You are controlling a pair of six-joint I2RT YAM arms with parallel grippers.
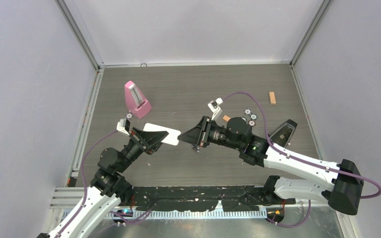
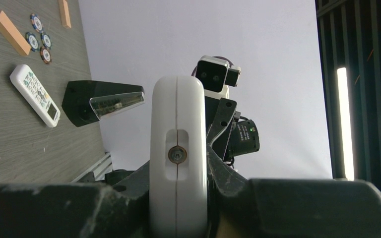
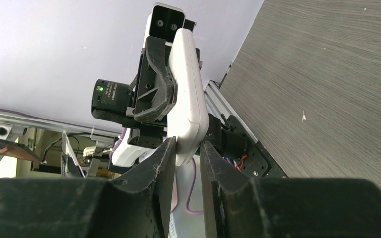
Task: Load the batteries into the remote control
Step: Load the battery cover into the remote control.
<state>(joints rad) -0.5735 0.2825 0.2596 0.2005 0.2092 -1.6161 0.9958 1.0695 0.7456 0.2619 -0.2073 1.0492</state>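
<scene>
**Top view: remote hangs between two claws**

Top view first, and the remote point(image 1: 163, 130) is up off the table point(image 1: 188, 84), lying roughly level at centre-left with an arm at each end. The left claw point(image 1: 161, 139) has it clamped from the left, its fingers tight on both flat faces. The right wrist view confirms this, showing a dark pad point(image 3: 154, 94) wrapped against the white body.

The right claw point(image 1: 183, 139) comes in from the right and is drawn narrow. Its two fingers point(image 3: 161, 158) sit on either side of the remote's rounded tip, not yet pressed against it.

On the left wrist view we look straight down the remote's edge. A seam runs along it, and there is a slot with a small metal part point(image 2: 177, 154) in it.

Around the table, a pink metronome point(image 1: 137, 99) stands just beyond the remote's left end and a black metronome point(image 1: 283, 131) lies on the right. The chips point(image 1: 249, 116) are far-right of the right wrist. One block point(image 1: 272, 97) lies further right, and another small one point(image 1: 225, 118) is beside the chips. A display remote point(image 2: 33, 94) lies flat near the black metronome.
</scene>
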